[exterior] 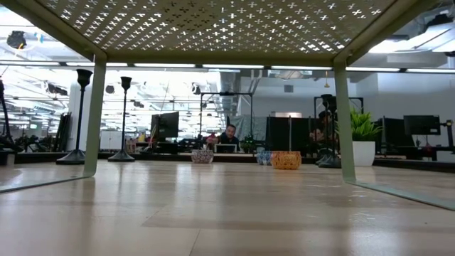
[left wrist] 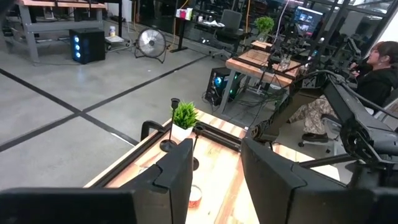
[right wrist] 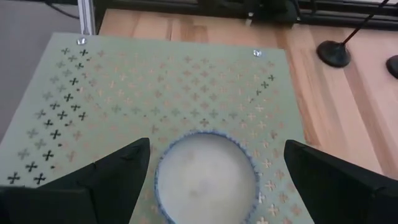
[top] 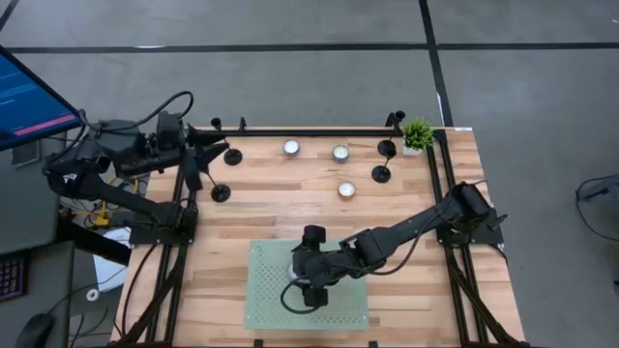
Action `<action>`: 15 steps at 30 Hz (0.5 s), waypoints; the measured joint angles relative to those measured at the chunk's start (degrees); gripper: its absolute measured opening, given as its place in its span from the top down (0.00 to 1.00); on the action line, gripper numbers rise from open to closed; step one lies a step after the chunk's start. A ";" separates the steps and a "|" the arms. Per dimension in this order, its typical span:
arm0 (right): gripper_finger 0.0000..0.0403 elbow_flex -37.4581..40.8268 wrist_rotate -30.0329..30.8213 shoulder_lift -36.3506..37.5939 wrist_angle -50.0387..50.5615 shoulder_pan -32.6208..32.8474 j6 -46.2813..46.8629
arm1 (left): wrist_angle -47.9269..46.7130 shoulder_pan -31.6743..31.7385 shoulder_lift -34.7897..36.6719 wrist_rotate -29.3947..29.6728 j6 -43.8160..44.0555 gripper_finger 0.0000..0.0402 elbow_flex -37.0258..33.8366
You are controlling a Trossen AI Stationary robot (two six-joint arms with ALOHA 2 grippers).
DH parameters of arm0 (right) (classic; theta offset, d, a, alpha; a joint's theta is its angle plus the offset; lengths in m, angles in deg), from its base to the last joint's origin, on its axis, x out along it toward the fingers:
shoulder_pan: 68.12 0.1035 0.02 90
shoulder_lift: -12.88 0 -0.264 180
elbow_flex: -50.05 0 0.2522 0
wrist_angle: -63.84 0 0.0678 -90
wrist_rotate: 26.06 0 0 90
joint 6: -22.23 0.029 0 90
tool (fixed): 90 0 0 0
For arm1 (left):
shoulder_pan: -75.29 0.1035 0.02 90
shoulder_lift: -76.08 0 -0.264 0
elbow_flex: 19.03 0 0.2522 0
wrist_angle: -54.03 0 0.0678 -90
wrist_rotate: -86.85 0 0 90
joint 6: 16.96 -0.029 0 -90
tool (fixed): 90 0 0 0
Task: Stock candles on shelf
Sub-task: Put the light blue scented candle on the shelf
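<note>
Matt perforated shelf [right wrist: 168,93], wooden table [top: 290,208]

right gripper [top: 308,286] low, fingers spread, left gripper [top: 198,147] raised

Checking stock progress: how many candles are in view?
4: three on the bare tabletop near the far edge; one on the shelf between the right gripper's open fingers.

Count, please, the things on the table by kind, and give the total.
Candles: 4, three on bare wood, one on the shelf
Shelf: 1
Black candle stands: 4
Potted plant: 1
Total: 10
</note>
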 joint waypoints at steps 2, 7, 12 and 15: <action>0.10 0.00 -1.00 -0.37 -0.27 -0.06 0.06 | 0.01 -0.01 -0.05 -0.03 0.00 0.66 0.00; 0.10 0.09 -2.01 -1.15 0.00 -0.61 0.08 | 0.04 0.00 -0.02 -0.02 0.02 0.66 0.02; 0.11 0.22 -3.18 -1.43 1.71 -1.26 -0.24 | 0.04 0.00 -0.02 -0.02 0.02 0.67 0.02; 0.12 0.22 -2.91 -1.36 1.72 -1.51 -1.23 | 0.07 0.00 -0.02 -0.02 -0.02 0.67 0.02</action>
